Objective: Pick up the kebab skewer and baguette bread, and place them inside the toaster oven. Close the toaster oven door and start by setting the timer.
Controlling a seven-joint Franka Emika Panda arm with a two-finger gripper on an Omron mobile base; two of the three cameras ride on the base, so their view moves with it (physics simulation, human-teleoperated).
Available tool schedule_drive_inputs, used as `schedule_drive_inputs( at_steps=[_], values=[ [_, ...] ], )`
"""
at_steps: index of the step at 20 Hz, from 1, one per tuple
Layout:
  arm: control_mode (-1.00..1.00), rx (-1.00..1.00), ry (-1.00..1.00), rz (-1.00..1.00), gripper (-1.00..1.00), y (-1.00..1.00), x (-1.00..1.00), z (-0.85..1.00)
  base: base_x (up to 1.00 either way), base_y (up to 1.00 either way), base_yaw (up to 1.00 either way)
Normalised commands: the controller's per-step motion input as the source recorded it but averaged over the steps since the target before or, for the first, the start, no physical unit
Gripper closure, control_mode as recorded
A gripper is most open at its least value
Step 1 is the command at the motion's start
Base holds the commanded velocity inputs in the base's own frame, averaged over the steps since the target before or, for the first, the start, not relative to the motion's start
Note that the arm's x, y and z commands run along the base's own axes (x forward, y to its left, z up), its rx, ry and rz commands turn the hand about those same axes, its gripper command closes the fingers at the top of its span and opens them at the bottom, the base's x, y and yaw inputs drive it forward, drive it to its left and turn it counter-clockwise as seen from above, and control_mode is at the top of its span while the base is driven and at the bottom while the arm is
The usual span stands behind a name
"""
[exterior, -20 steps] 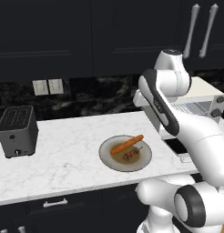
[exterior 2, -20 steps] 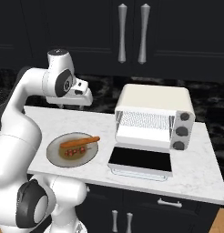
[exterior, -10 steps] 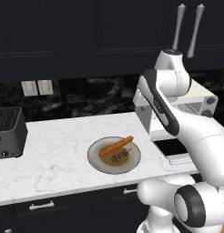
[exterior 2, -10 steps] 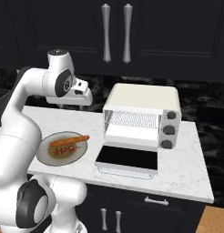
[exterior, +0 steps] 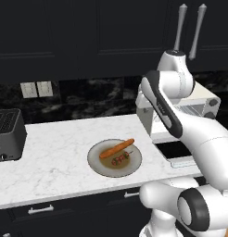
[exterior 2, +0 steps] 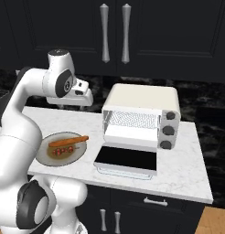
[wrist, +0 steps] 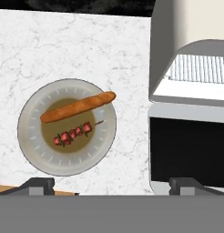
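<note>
Plate and open oven below me

My pincer [wrist: 111, 184] hangs wide open, empty, above the counter [wrist: 63, 50]. Baguette bread [wrist: 78, 107] and kebab skewer [wrist: 73, 134] share the plate [wrist: 36, 157] beside the toaster oven [exterior 2: 144, 98], toaster oven door [exterior 2: 126, 158] down; no writing legible.

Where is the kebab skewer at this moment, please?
The kebab skewer lies on the round plate, just beside the baguette bread, on the marble counter to the left of the open toaster oven in the right base view.
</note>
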Motion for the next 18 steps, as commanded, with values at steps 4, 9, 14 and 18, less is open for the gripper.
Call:
schedule_drive_inputs(
  at_steps=[4, 9, 14, 18],
  values=[
    [1.0, 0.0, 0.0, 0.0, -1.0, 0.0, 0.0, 0.0, 0.0, 0.0, 0.0],
    [-1.0, 0.0, 0.0, 0.0, -1.0, 0.0, 0.0, 0.0, 0.0, 0.0, 0.0],
    [-1.0, 0.0, 0.0, 0.0, -1.0, 0.0, 0.0, 0.0, 0.0, 0.0, 0.0],
    [-1.0, -0.01, -0.02, 0.0, -1.0, 0.0, -0.11, -0.1, 0.0, 0.0, 0.0]
  ],
)
